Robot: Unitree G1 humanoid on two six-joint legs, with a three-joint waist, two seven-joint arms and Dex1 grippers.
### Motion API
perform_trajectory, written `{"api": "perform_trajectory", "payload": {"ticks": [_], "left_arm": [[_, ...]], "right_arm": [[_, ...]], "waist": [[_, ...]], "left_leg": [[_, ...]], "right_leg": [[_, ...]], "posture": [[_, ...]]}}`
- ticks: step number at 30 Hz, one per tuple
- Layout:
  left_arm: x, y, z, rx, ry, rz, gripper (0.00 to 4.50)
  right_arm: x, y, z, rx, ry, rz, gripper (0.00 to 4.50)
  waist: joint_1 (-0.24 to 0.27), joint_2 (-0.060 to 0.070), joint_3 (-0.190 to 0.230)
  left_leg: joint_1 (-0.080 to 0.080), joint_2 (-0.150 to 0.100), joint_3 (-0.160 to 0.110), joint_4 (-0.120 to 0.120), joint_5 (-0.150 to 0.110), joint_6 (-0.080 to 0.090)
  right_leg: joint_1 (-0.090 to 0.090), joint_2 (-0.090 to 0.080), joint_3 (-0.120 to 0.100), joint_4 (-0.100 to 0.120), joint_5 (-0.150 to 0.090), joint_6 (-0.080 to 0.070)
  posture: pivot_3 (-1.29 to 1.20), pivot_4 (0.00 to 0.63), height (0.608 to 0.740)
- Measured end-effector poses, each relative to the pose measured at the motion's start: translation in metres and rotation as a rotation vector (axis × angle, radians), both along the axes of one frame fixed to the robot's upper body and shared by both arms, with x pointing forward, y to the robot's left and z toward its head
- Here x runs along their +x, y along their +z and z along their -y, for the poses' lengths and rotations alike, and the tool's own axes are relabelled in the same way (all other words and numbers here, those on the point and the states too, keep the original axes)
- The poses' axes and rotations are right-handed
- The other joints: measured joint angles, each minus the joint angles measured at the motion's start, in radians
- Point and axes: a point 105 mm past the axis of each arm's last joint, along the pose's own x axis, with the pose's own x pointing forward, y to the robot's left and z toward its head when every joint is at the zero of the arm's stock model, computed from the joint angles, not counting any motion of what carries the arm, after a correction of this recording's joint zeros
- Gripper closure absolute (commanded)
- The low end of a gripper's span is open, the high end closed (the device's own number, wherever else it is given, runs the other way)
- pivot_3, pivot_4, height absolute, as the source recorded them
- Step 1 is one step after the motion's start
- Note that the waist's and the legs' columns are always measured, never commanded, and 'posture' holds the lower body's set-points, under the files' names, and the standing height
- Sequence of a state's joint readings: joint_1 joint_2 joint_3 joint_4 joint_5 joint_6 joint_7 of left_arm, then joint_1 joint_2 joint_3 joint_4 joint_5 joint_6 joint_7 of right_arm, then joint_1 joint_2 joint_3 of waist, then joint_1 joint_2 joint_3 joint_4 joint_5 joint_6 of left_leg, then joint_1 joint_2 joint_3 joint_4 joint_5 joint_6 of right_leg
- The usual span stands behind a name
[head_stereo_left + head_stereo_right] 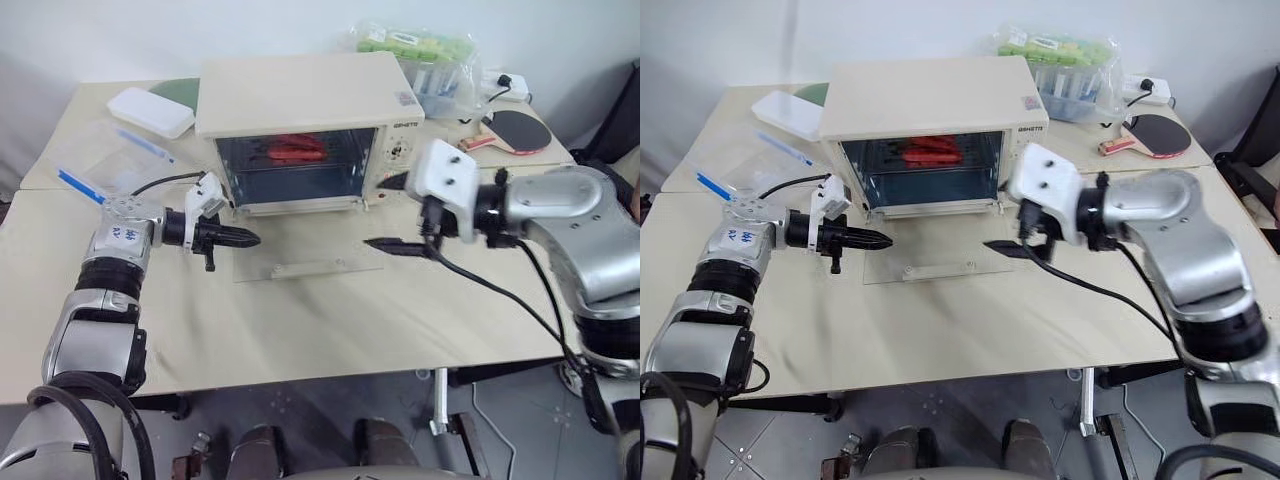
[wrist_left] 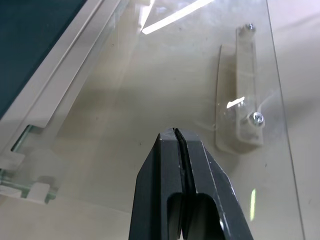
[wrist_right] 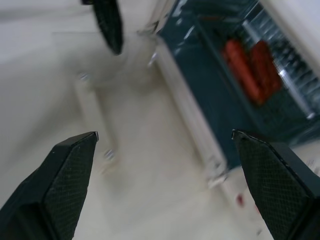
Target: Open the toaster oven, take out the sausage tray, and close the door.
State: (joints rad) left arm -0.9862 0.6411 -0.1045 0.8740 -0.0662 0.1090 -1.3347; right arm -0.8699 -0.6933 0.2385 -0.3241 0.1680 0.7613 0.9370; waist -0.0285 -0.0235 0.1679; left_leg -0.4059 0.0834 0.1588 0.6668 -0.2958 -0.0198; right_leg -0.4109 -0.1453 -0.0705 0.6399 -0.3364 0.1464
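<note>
Beyond the wide-apart right gripper [image 3: 162, 145], two sausages [image 3: 250, 67] lie in one oven [image 1: 300, 100], tray visible; left gripper [image 2: 181, 137], pressed together, hovers over the door [image 2: 150, 100].

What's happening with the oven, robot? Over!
Left gripper shut, right gripper open, both empty. Cream-white toaster oven's glass door lies flat open. Red sausages' tray inside. Path clear.

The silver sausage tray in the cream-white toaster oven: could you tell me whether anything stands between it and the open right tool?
Nothing visible does. The glass door lies folded flat on the table, so the cream-white toaster oven is open toward the right tool. The sausage tray sits inside.
</note>
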Motion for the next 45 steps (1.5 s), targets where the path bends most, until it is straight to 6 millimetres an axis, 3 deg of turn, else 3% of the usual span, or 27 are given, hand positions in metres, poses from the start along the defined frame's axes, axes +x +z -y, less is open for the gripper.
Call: {"api": "perform_trajectory", "payload": {"ticks": [3, 7, 12, 17, 21, 32, 45], "left_arm": [[-0.002, -0.002, -0.001, -0.010, 0.006, 0.019, 4.48], [-0.009, -0.004, -0.008, -0.069, 0.038, 0.049, 4.48], [-0.028, -0.014, -0.020, -0.284, 0.157, 0.094, 4.48], [-0.052, 0.004, -0.030, -0.546, 0.257, 0.268, 4.48], [-0.070, 0.012, -0.040, -0.660, 0.322, 0.363, 4.48], [-0.103, 0.013, -0.062, -0.833, 0.542, 0.458, 4.48], [-0.103, 0.016, -0.067, -0.842, 0.597, 0.479, 4.48]], "right_arm": [[0.014, -0.013, -0.015, 0.008, -0.035, 0.002, 0.00], [0.029, -0.014, -0.027, 0.012, -0.087, 0.055, 0.00], [0.059, -0.016, -0.041, -0.001, -0.176, 0.155, 0.00], [0.081, -0.027, -0.056, -0.047, -0.214, 0.228, 0.00], [0.092, -0.029, -0.065, -0.090, -0.208, 0.301, 0.00], [0.112, -0.037, -0.090, -0.275, -0.173, 0.488, 0.00], [0.130, -0.034, -0.095, -0.385, -0.273, 0.585, 0.00]], "waist": [[0.000, 0.000, 0.000], [-0.003, 0.000, 0.000], [-0.030, 0.000, 0.000], [-0.048, 0.000, 0.000], [-0.059, 0.000, 0.000], [-0.073, 0.000, 0.000], [-0.083, 0.000, 0.000]], "left_leg": [[0.000, 0.000, 0.000, 0.001, 0.000, 0.000], [0.001, 0.000, 0.000, 0.001, 0.000, 0.000], [0.001, 0.000, -0.001, -0.001, 0.000, 0.000], [0.000, 0.000, -0.003, -0.001, 0.000, 0.000], [0.000, -0.001, -0.006, -0.001, 0.000, 0.000], [0.000, -0.001, -0.008, -0.002, 0.000, 0.000], [0.000, -0.001, -0.009, -0.003, 0.000, 0.000]], "right_leg": [[0.000, 0.000, 0.000, 0.002, 0.000, 0.000], [-0.001, -0.002, -0.002, 0.004, 0.000, 0.000], [-0.002, -0.003, -0.006, 0.006, 0.000, 0.000], [-0.002, -0.004, -0.007, 0.007, 0.000, 0.000], [0.000, -0.004, -0.009, 0.008, 0.000, 0.000], [0.000, -0.004, -0.009, 0.008, 0.000, 0.000], [0.001, -0.004, -0.009, 0.008, 0.000, 0.000]], "posture": [[0.00, 0.150, 0.740], [0.00, 0.150, 0.740], [0.00, 0.150, 0.740], [0.00, 0.150, 0.740], [0.00, 0.150, 0.740], [0.00, 0.150, 0.740], [0.00, 0.150, 0.740]]}}
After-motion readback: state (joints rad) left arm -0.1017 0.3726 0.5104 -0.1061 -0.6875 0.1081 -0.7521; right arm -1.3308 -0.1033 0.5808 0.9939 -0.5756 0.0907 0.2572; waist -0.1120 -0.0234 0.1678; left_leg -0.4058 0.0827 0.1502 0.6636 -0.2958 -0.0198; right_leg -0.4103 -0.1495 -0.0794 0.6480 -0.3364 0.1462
